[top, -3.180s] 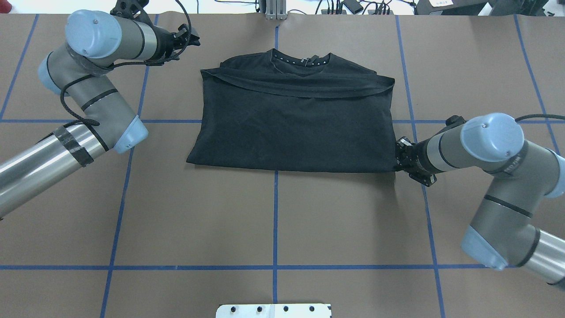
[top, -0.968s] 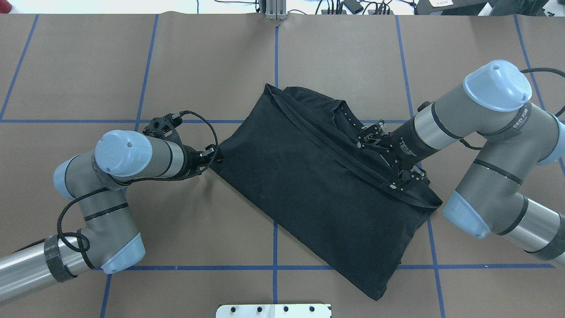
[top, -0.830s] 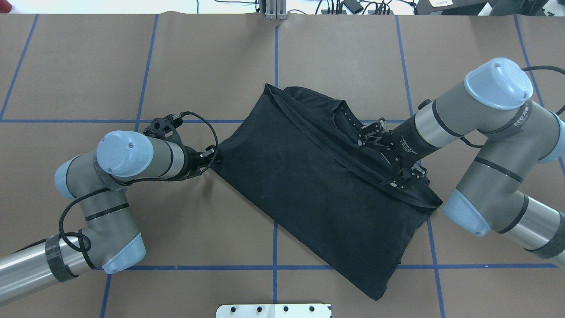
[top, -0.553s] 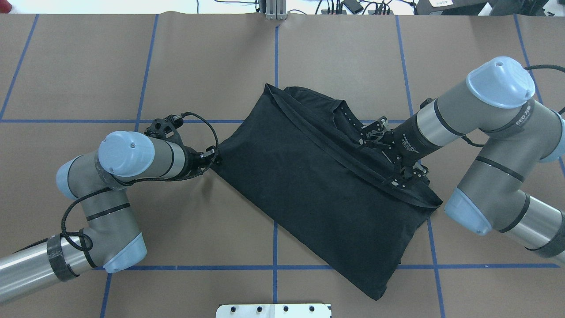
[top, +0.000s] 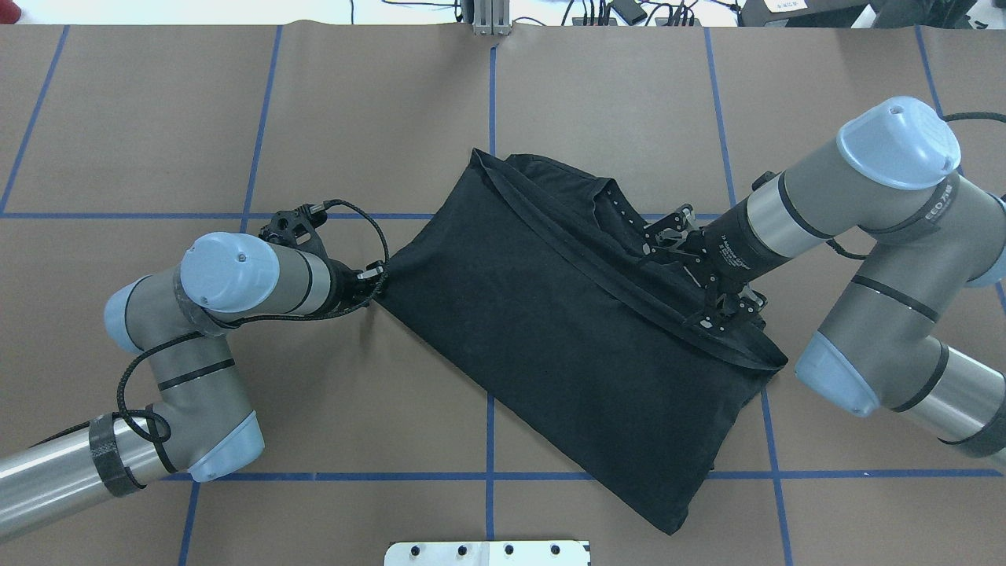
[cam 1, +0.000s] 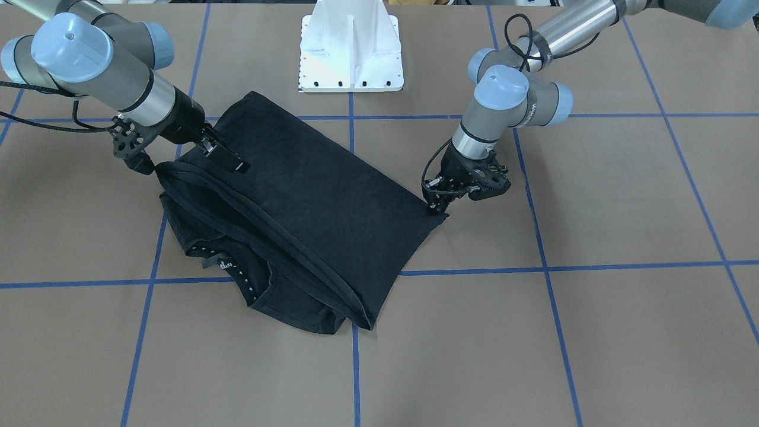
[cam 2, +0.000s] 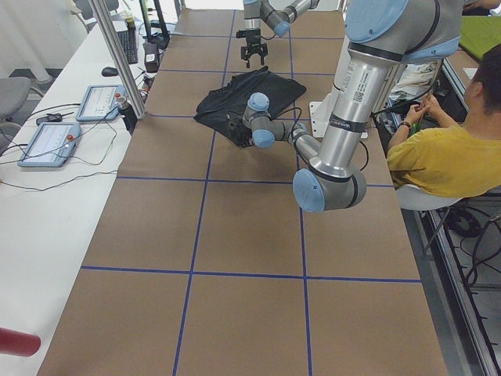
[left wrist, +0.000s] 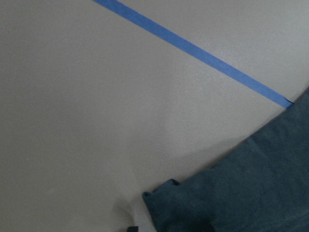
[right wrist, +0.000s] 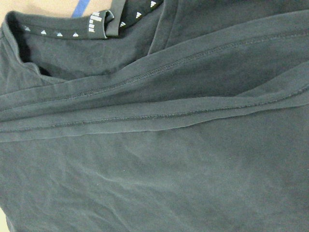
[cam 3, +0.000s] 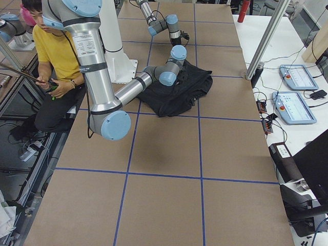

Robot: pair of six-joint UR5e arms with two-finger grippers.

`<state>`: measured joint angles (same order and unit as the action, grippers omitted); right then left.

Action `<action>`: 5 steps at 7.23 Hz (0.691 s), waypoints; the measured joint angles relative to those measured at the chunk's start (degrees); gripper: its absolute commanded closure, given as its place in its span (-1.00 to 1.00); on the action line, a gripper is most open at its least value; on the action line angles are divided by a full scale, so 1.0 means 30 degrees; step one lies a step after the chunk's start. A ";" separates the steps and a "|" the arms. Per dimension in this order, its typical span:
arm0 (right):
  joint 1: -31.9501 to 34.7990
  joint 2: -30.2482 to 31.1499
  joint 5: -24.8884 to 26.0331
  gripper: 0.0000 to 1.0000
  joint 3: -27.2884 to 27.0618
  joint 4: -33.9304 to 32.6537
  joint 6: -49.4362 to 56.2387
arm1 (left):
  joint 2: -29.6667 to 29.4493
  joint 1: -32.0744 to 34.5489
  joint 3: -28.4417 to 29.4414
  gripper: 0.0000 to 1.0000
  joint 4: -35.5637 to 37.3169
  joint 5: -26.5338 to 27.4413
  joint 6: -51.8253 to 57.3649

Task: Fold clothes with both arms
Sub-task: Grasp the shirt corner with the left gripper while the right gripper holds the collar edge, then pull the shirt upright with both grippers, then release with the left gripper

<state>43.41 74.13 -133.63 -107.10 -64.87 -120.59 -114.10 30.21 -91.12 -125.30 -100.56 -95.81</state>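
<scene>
The black T-shirt lies folded on the table, turned diagonally, plain side up, with small white logos showing inside the collar. Its collar with white dots peeks out under the folded hem. My left gripper sits low at the shirt's left corner and is closing on that corner; in the front view it touches the same corner. My right gripper is open wide well above the shirt's hem near the collar, its fingers spread apart and holding nothing.
The white base mount stands at the robot's edge of the table. Blue tape lines grid the brown surface. A seated operator in yellow and control tablets are off the table's sides.
The shirt, earlier square to the table, now lies diagonally with both grippers at it. Over the last second the right gripper has hardly moved; the left gripper has been closing.
</scene>
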 measured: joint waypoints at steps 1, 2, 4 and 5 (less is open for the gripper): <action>0.0026 0.0008 -0.0031 -1.00 -0.0016 0.0001 0.0000 | -0.0049 0.0224 -0.0043 1.00 -0.0191 0.0032 0.0199; 0.0043 0.0014 -0.0058 -1.00 -0.0029 0.0001 0.0000 | -0.0142 0.0689 -0.0099 1.00 -0.0648 0.0040 0.0489; 0.0043 0.0015 -0.0094 -1.00 -0.0059 0.0001 0.0000 | -0.0342 0.1939 -0.0039 1.00 -0.1768 -0.0020 0.0933; 0.0055 0.0010 -0.0096 -1.00 -0.0065 0.0001 0.0000 | -0.0520 0.2518 0.0244 1.00 -0.2024 -0.0032 0.1474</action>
<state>43.58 74.16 -133.92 -107.30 -64.86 -120.59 -115.66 37.76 -90.39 -131.37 -100.66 -91.38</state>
